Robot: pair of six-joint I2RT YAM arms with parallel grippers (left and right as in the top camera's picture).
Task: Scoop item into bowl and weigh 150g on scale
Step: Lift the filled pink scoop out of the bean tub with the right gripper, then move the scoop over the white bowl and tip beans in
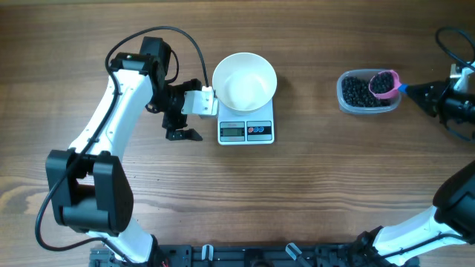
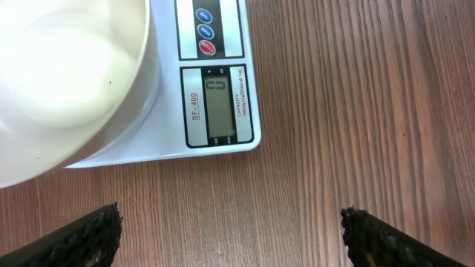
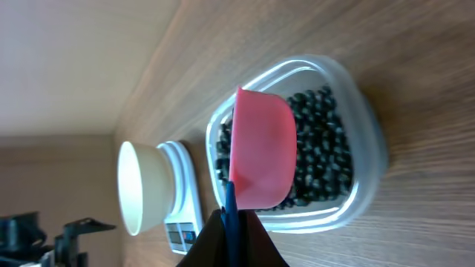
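At the worktop's (image 1: pixel 312 193) right edge, right fingers (image 3: pixel 260 248) grip a scoop (image 3: pixel 260 148) full of beads (image 1: pixel 382 84), left fingers (image 2: pixel 82 237) wide, bowl (image 1: pixel 245 80) on scale (image 1: pixel 246 132) empty.

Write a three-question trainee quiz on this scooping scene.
1. True or false: the bowl sits on the scale.
2. The right gripper holds the pink scoop over: A) the bowl, B) the clear tub of beads, C) bare table.
3. Fill in: the left gripper is ___.
Key: 1 true; 2 B; 3 open.
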